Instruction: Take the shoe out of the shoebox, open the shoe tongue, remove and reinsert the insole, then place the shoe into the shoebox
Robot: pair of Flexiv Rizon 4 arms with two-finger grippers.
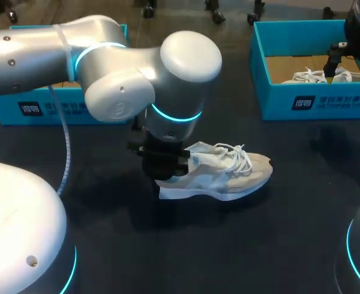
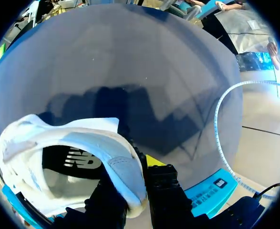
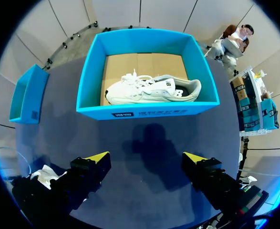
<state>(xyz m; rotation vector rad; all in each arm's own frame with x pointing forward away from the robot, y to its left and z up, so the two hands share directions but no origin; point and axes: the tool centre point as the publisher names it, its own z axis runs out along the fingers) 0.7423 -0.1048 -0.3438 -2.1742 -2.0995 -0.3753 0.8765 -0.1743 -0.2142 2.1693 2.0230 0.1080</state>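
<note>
The white sneaker [image 1: 229, 171] is held sole down just above the dark table [image 1: 180, 245], outside any box, with its toe toward my right side. The left gripper [image 1: 164, 164] is clamped on the heel collar [image 2: 130, 176], one finger inside the shoe and the other outside. The dark insole [image 2: 77, 160] seems to be in place. The right gripper [image 3: 147, 160] hangs with fingers wide apart, holding nothing, near the blue shoebox [image 3: 144, 113] where a second sneaker [image 3: 151, 90] lies. I think the risk is in the grip. Only soft padding is pinched, so a pull may fold the collar or let it slip. Nothing holds the toe, so the shoe may slide or tip.
</note>
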